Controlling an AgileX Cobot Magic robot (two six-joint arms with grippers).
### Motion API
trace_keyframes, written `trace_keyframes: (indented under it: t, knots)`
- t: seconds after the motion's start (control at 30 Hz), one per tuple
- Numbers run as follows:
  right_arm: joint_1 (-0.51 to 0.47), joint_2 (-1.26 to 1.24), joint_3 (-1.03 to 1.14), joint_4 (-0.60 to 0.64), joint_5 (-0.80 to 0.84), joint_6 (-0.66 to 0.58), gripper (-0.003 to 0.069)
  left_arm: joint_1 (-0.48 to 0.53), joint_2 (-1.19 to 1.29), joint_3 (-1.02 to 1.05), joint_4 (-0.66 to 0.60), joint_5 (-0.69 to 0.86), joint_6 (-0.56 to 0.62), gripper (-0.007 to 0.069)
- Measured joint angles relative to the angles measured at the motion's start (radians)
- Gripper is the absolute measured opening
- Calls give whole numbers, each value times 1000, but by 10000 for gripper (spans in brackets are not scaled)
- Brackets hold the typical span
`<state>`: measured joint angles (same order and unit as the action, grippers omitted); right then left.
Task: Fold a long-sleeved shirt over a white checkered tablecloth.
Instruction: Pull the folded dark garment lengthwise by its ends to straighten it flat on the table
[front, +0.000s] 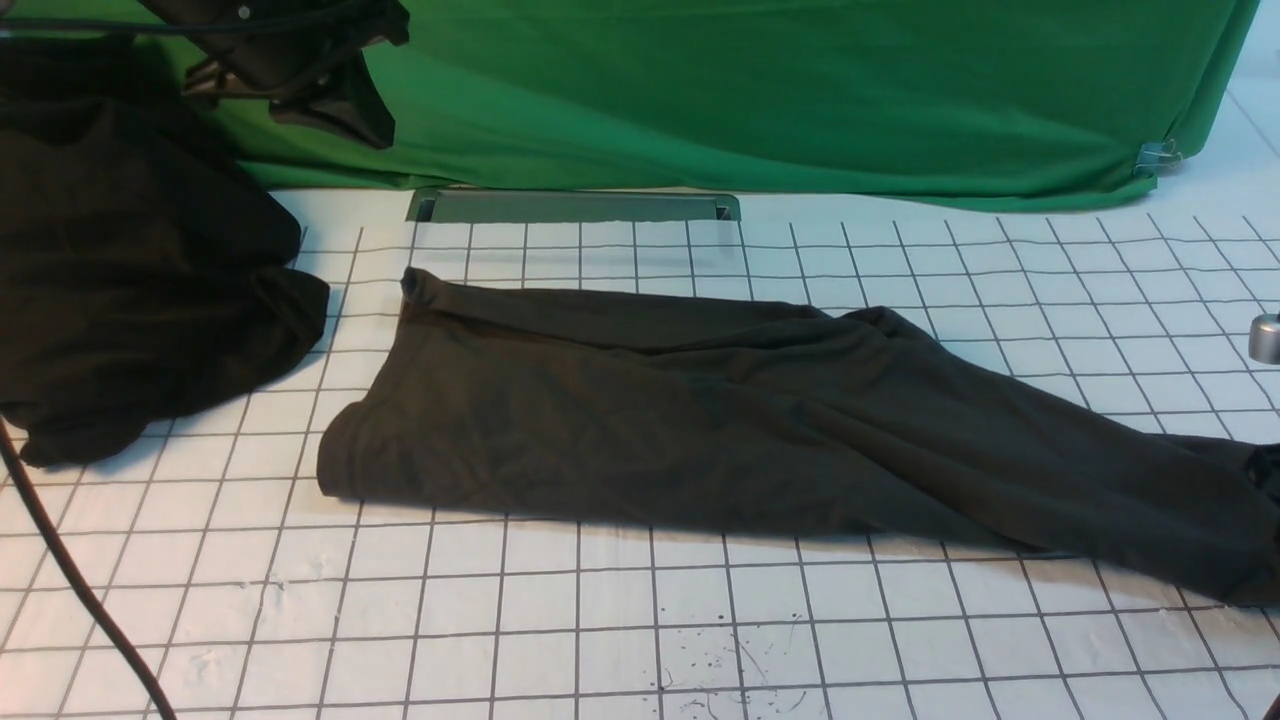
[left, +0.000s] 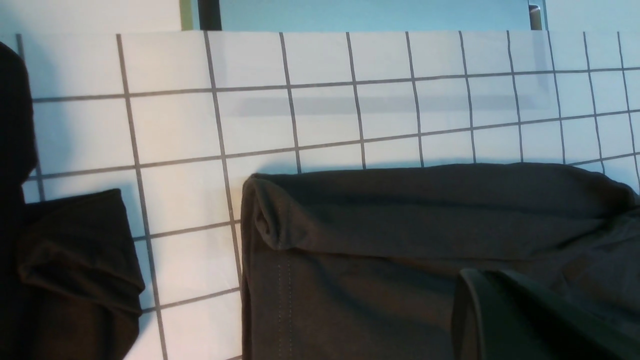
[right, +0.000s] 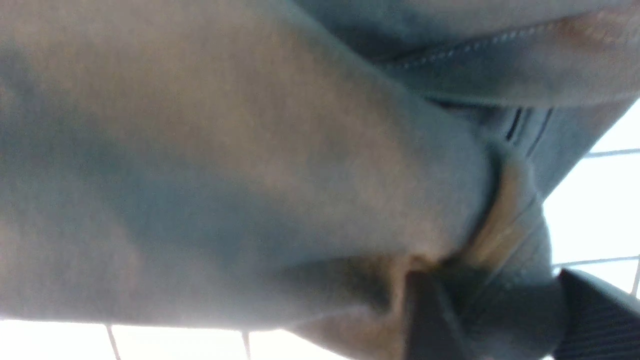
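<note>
ROBOT TAKES HOLD OF SHIRT: The right pincer (right: 492, 287) closes its two dark fingers (right: 425, 325) on a bunched fold of the long-sleeved shirt (front: 700, 430). In the right wrist view the charcoal cloth fills the gap between the fingers and touches both, and a stitched hem (right: 500, 47) runs across just beyond the fold. In the front view that end of the shirt lies low at the right edge of the surface, where the pincer itself is all but out of frame.

The left pincer (left: 475, 300), its jaws together, is raised above the surface. Its wrist camera looks down on the opposite end of the garment, where the corner shows a rolled edge. The left arm (front: 280, 50) hangs high at the far left, in front of the green backdrop (front: 800, 90).

The shirt stretches in a long, creased band across the middle of the white checkered tablecloth (front: 560, 620), lying on it from left of centre to the right edge. A separate heap of black cloth (front: 130, 270) sits at the far left, near the shirt but apart from it, with a strip of grid showing between the two. A black cable (front: 70, 570) crosses the near left corner, and dark specks mark the tablecloth at the near edge.
</note>
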<state>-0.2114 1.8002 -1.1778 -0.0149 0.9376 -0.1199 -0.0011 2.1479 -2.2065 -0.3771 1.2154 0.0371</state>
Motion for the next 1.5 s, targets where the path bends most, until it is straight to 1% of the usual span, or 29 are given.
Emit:
trace_keyframes:
  t: [0.1,0.13,0.17,0.23,0.37,0.5,0.53,0.63,0.73,0.83,0.9,0.97,1.0,1.13,1.17,1.2,1.23,1.27,1.33,1.4,1.43,1.47,1.5]
  knots:
    - [0,2,6,0,-8,-3,149,0,0,0,0,0,7,3]
    - [0,6,6,0,-9,-6,80,0,0,0,0,0,10,3]
    - [0,6,6,0,-9,-6,72,0,0,0,0,0,13,3]
    - [0,13,6,0,-10,-7,30,0,0,0,0,0,19,3]
    - [0,10,-8,-7,-3,-7,27,0,0,0,-1,0,22,3]
    - [-1,4,-85,-47,27,4,26,0,0,0,-1,0,23,3]
    - [-1,1,-133,-69,47,5,26,0,0,0,1,0,23,3]
    - [-1,0,-202,-84,22,5,29,0,0,0,5,0,24,3]
    - [-1,10,-212,-84,-18,5,38,0,0,0,5,0,38,3]
    - [-1,44,-214,-104,-52,6,64,0,0,0,5,0,41,3]
    - [-1,97,-214,-131,-78,29,115,0,0,0,5,0,42,3]
    - [-1,149,-214,-153,-103,60,185,0,0,0,5,0,42,3]
    - [-1,157,-214,-155,-106,62,200,0,0,0,5,0,42,3]
    - [-1,199,-217,-170,-112,128,398,0,0,0,5,0,42,3]
    - [-1,197,-232,-172,-92,133,465,0,0,0,5,0,41,3]
    - [-1,197,-236,-173,-88,133,475,0,0,0,5,0,41,3]
    - [-1,185,-272,-175,-44,133,544,0,-2,0,1,0,33,3]
    - [-1,176,-297,-176,-14,133,568,0,-3,0,-10,0,29,3]
    - [-1,161,-331,-176,24,133,582,0,-5,0,-24,0,22,4]
    - [-1,129,-391,-169,91,133,568,-3,-15,16,-34,-2,19,5]
    - [-1,113,-419,-158,120,133,544,-7,-19,30,-35,-4,19,5]
    - [-1,95,-455,-134,148,132,486,-15,-26,69,-35,-6,19,6]
    - [-1,85,-467,-121,163,126,452,-22,-29,105,-35,-6,19,6]
